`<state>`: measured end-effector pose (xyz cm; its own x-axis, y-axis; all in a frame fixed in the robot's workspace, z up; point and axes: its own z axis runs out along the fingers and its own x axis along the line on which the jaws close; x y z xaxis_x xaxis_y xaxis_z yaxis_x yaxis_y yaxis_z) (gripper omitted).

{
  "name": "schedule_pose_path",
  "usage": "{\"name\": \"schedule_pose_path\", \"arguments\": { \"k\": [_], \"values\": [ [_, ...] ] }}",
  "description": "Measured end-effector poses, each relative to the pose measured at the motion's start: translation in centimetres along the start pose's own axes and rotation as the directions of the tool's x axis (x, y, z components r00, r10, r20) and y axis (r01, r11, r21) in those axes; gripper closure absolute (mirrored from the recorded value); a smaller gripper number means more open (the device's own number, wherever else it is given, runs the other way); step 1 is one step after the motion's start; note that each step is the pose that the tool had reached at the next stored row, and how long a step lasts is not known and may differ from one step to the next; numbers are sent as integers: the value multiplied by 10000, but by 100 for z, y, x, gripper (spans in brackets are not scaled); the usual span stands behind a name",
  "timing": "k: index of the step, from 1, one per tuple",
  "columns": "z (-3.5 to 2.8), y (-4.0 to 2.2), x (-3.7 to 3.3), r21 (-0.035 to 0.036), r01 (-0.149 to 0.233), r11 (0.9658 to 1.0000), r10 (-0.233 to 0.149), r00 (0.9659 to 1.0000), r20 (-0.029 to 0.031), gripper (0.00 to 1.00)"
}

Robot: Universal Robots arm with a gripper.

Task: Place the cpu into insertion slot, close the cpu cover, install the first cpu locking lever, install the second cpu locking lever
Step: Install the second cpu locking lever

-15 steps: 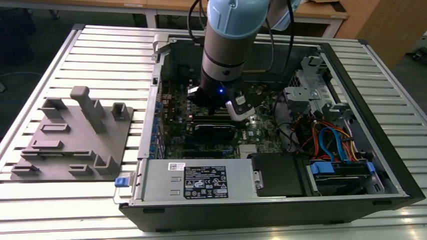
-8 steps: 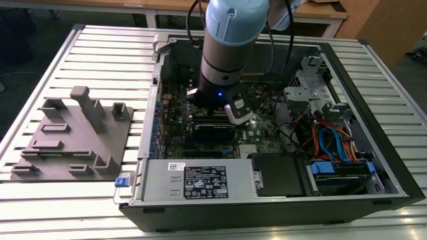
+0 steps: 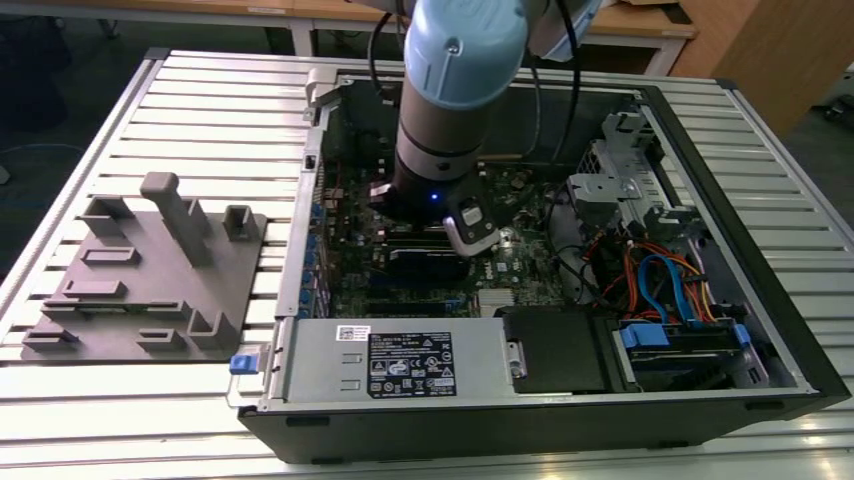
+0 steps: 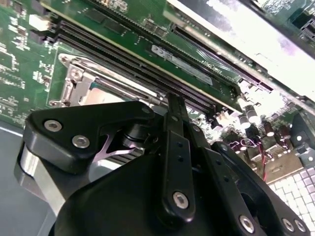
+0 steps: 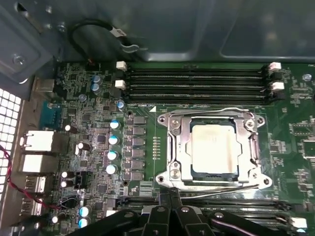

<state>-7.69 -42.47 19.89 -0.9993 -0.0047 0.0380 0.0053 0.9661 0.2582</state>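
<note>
A slatted metal tabletop (image 3: 187,90) carries an open computer case (image 3: 747,330) lying on its side, with a grey moulded holder tray (image 3: 147,290) beside it toward the exterior view's left. The robot arm (image 3: 454,90), pale blue above and dark grey below, reaches straight down into the case over the green main board (image 5: 88,113). A silver power supply box (image 3: 387,360) sits along the near edge of the case, and orange and blue cables (image 3: 661,280) lie toward the exterior view's right.

In the first wrist view the insertion slot (image 5: 165,147) sits in the middle of the board, between rows of long black memory slots (image 5: 197,78). The cpu cover (image 5: 182,147) lies flat and closed over it, and the cpu (image 5: 214,147) rests inside, its pale metal face showing through the cover's window. A thin wire lever (image 5: 216,111) runs along the slot's edge nearest the memory slots, and another lever (image 5: 216,188) runs along the opposite edge.

The claw (image 5: 172,196) hangs low just beside that second lever, its black fingers (image 4: 174,113) drawn together into a narrow tip with nothing between them; whether the tip touches the wire cannot be made out.
</note>
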Motion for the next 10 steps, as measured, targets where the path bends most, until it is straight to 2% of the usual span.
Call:
{"name": "schedule_pose_path", "arguments": {
  "k": [2, 5, 8, 10],
  "values": [
    [14, -3, 41, -81, 0, 10000, 0, 10000, 2, 89],
    [29, -7, 77, -245, -2, 9997, 2, 10000, 4, 89],
    [47, -12, 77, -481, 5, 9988, -5, 10000, 4, 89],
    [56, -14, 77, -592, 8, 9982, -8, 10000, 3, 89]
  ]
}}
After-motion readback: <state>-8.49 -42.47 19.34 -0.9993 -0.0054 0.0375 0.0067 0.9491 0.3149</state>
